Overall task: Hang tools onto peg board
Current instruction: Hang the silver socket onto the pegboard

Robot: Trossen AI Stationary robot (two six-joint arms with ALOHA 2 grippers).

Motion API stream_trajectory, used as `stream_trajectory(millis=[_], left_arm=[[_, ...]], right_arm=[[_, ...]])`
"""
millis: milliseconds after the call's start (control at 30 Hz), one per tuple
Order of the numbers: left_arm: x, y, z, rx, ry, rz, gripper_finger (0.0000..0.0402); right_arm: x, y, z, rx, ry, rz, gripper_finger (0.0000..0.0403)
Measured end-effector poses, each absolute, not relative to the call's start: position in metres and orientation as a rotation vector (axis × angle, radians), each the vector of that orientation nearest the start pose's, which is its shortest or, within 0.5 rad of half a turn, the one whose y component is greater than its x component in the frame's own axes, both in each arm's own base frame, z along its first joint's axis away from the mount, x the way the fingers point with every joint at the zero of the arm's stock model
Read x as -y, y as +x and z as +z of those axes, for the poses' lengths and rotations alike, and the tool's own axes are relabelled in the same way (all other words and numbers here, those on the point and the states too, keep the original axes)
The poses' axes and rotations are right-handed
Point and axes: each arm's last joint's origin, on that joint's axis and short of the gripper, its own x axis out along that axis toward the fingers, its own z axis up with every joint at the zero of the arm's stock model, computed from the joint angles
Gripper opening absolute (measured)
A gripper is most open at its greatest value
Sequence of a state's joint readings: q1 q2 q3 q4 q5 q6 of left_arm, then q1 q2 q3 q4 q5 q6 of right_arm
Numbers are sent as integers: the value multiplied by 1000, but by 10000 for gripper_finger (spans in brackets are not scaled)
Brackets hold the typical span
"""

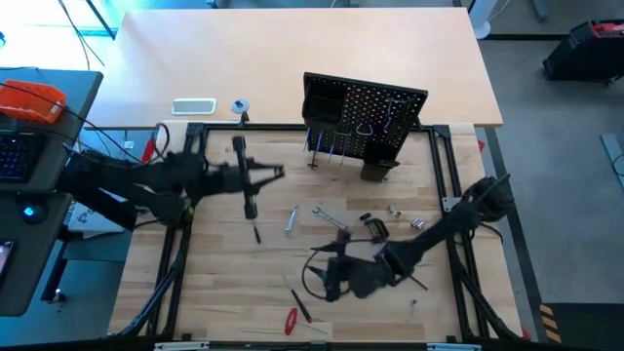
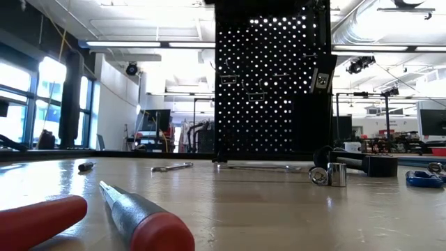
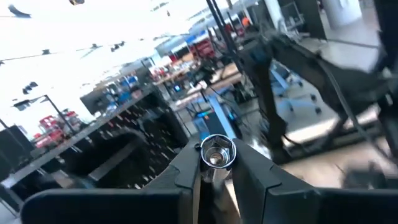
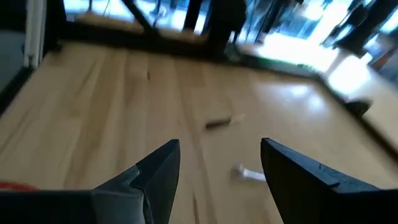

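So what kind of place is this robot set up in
Probably a robotics lab or workshop. The low view shows an open hall with ceiling strip lights and cluttered workbenches behind the peg board, and hand tools such as a wrench lie on the wooden table.

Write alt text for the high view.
Seen from above, the left hand holds a small silver socket above a wooden table, near the upright peg board. The right hand, open, hovers among scattered tools.
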State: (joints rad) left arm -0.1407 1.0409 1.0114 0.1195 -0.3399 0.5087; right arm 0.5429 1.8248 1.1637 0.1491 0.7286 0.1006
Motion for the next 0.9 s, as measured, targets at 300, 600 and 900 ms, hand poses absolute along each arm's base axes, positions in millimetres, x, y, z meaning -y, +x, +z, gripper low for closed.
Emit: stream_trajectory(millis=[300, 600, 900], left_arm=[[-43, 274, 441, -44, 500, 271, 53], [-111, 322, 462, -207, 448, 311, 53], [-151, 342, 463, -362, 347, 308, 58]], right_arm=[[-165, 358, 205, -499, -182, -119, 220], [-161, 352, 197, -597, -213, -139, 220], [-160, 351, 195, -613, -219, -158, 220]])
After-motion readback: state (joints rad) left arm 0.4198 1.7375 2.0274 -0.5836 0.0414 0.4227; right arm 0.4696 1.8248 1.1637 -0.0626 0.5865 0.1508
